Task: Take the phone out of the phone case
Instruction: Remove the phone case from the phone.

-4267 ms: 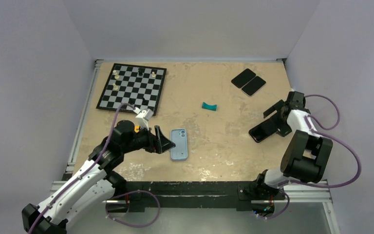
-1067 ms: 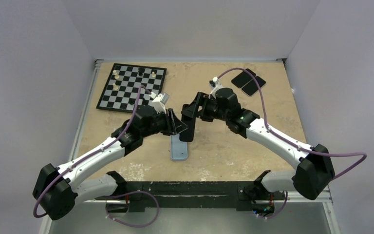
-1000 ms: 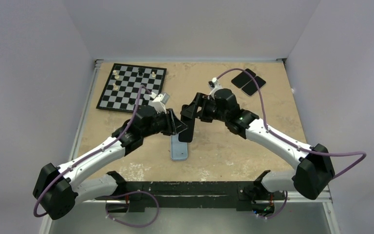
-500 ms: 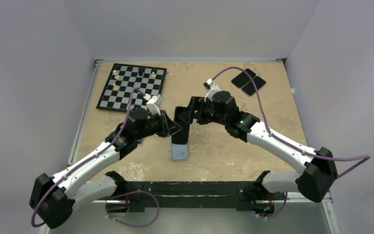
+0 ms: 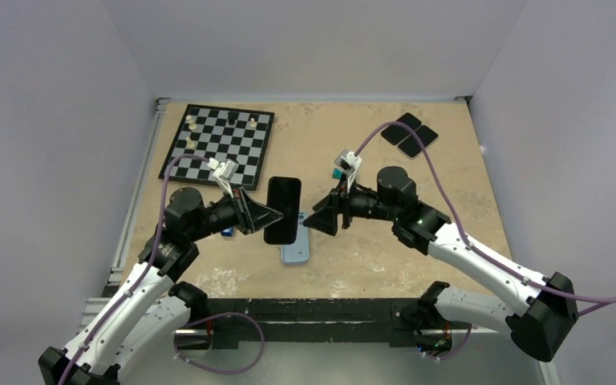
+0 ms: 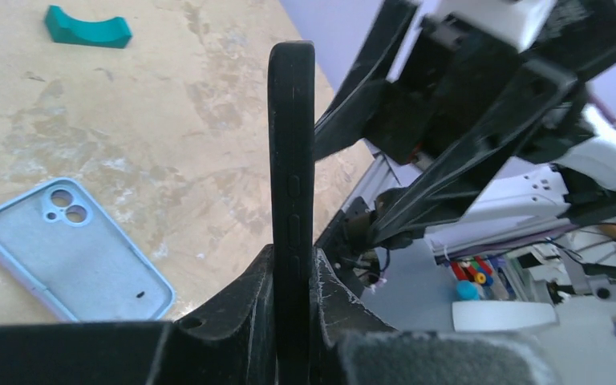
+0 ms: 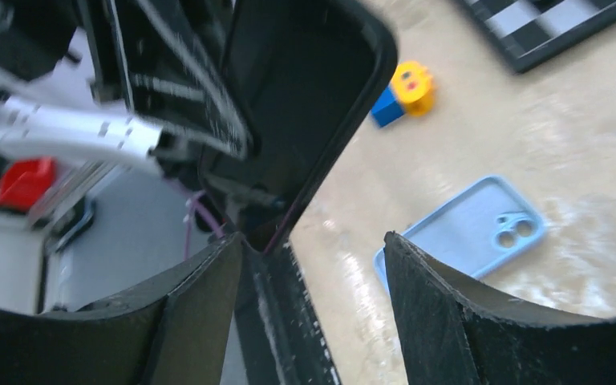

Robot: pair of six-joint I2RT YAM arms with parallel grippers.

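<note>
Left gripper point(image 5: 266, 215) is clamped tight on the black phone point(image 5: 282, 210), which is held up clear of the worktop point(image 5: 385, 192) above the light blue phone case. Right gripper point(image 5: 311, 222) has its fingers spread wide, just beside the phone's right side and gripping nothing. Light blue phone case point(image 5: 294, 250) lies flat on the worktop below the phone, empty, inside face up.

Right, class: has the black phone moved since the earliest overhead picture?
Yes. The black phone went left, from below the two black square pads to beside the black-and-white chessboard, now gripped by the left gripper.
</note>
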